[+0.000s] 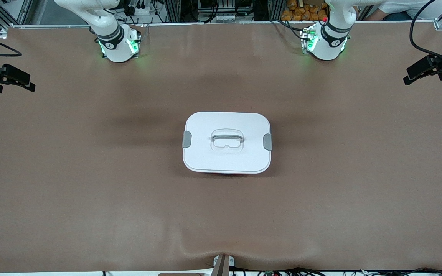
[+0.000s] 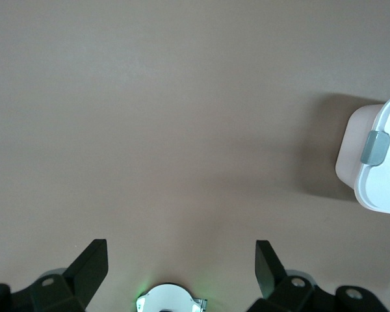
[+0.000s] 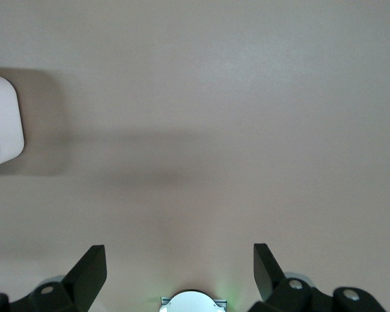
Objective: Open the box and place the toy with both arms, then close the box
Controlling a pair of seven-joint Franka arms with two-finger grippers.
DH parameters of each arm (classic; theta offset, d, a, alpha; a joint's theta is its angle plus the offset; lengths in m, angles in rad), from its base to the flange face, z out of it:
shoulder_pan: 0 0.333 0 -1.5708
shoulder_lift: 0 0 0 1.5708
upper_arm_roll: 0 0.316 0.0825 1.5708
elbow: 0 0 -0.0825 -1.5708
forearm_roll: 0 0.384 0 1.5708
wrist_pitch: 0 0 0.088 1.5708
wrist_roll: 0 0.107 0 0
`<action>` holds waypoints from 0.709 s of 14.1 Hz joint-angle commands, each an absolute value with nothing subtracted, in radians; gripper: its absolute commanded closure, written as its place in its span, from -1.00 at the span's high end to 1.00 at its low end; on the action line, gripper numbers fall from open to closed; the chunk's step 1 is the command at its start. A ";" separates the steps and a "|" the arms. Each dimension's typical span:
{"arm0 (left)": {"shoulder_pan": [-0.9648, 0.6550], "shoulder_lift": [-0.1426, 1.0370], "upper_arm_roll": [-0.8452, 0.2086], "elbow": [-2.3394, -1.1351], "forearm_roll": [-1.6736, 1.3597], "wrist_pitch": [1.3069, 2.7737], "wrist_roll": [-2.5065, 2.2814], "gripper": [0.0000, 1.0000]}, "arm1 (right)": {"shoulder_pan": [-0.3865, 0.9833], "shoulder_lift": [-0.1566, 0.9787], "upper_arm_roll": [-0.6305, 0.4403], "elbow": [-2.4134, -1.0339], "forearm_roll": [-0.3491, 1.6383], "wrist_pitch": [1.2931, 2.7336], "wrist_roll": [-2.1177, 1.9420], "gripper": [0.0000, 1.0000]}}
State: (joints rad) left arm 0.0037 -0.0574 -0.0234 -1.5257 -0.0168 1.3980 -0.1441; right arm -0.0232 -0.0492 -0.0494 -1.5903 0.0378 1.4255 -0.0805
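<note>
Two grey side clips, one at each short end, sit against the rim of the white rounded-rectangle plastic box (image 1: 227,142), and its flat lid (image 1: 226,157) lies seated with the grey fold-down handle (image 1: 226,137) flat in its recess. That box stands at the middle of the brown table (image 1: 90,191), about midway between the two arms' ends. No toy shows on the table in any view; whether one is inside the box cannot be told, though a thin reddish line shows under the box's edge nearest the front camera.

Both arms wait raised, their grippers showing at the side edges of the front view. The left gripper (image 2: 181,257) hangs over bare table toward the left arm's end of the box, its black fingers spread wide with nothing between them; its wrist view catches one corner of the box and one clip (image 2: 375,147). The right gripper (image 3: 180,259) hangs over bare table toward the right arm's end of the box, fingers equally wide apart and holding nothing; only a corner of the box shows in its view.

A shut box with no toy in sight fits two stages: the box shut before anything goes in, or shut again with the toy inside. These pictures do not settle which, so no next move can be named with confidence.
</note>
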 commanded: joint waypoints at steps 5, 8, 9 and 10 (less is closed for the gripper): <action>-0.009 -0.069 -0.028 -1.532 0.003 1.416 -0.106 1.00 | -0.035 -0.048 -0.043 -1.580 0.057 1.413 -0.064 1.00; -0.011 -0.060 -0.032 -1.531 0.005 1.416 -0.087 1.00 | -0.037 -0.048 -0.041 -1.580 0.057 1.413 -0.064 1.00; -0.012 -0.061 -0.034 -1.531 0.005 1.416 -0.098 1.00 | -0.035 -0.048 -0.041 -1.580 0.057 1.413 -0.064 1.00; -0.017 -0.061 -0.034 -1.531 0.003 1.416 -0.100 1.00 | -0.037 -0.048 -0.041 -1.580 0.057 1.413 -0.064 1.00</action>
